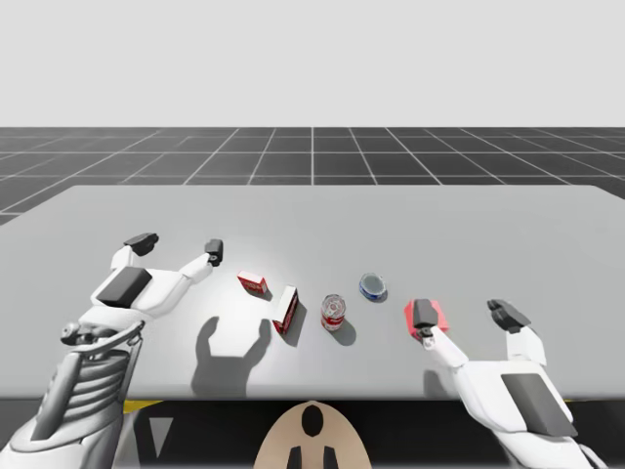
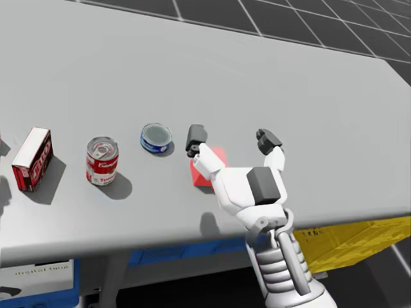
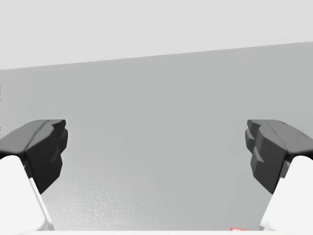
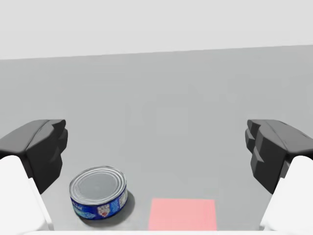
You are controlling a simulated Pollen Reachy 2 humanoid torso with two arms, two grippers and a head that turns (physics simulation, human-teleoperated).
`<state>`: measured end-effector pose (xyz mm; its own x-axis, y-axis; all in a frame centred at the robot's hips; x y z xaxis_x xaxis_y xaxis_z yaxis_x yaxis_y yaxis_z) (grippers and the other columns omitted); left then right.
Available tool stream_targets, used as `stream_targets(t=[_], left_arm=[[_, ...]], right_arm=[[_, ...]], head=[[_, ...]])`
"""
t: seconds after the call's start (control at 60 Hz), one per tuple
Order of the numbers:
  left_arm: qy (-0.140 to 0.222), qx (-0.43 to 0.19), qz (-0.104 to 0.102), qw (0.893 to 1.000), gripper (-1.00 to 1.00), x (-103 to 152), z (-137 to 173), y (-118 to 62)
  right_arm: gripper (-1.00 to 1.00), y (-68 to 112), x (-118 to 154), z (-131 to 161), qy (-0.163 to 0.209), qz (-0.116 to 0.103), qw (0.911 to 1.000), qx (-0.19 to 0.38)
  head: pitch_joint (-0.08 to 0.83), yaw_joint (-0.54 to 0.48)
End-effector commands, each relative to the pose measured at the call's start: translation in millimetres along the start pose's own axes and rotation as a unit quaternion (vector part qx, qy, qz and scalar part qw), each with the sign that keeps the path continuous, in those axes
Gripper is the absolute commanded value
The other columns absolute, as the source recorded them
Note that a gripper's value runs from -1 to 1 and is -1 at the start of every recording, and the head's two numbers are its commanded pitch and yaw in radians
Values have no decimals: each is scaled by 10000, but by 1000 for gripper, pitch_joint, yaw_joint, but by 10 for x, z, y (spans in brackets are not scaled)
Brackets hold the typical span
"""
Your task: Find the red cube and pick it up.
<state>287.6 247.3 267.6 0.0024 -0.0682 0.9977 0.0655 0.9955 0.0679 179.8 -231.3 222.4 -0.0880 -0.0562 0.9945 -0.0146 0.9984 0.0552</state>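
At the lower right of the high view, near the table's front edge, the red cube (image 1: 439, 319) lies flat on the grey table (image 1: 391, 220). My right gripper (image 1: 467, 315) hangs over it with its fingers spread wide and nothing between them, released rather than clenched. At the centre of the head view one dark fingertip (image 2: 196, 137) overlaps the cube's far corner while the other stands over bare table. From this I judge the pincer to be offset, with the cube toward one finger and not midway. The right wrist view agrees: the cube sits low between the fingers, just under the gripper, with a flat blue can (image 4: 98, 192) just beside it near one finger. The wide spread reads as readiness to straddle the cube, so the step in hand seems to be lining up, with centring and lowering not yet done. The can's nearness is the risk, since a finger coming down on that side could nudge it. Across the middle of the high view a row runs leftward from the cube: the blue can, a red-and-white can (image 1: 333, 312), a red-and-white box (image 1: 285, 309) and a smaller red box (image 1: 252, 283). The cube ends that row on my right, which is likely why this arm takes it. At the left of the high view my left gripper (image 1: 178, 246) hovers released over bare table, well apart from the cube, probably parked out of the way.
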Motion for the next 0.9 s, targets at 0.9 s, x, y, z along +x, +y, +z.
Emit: stream_targets(t=[0.9], left_arm=[[55,25,-78,10000,-1000,-24,-24,-17]], right_arm=[[-1000,105,-1001,-347,1559,-35,9869,-404]], head=[[743,-393]])
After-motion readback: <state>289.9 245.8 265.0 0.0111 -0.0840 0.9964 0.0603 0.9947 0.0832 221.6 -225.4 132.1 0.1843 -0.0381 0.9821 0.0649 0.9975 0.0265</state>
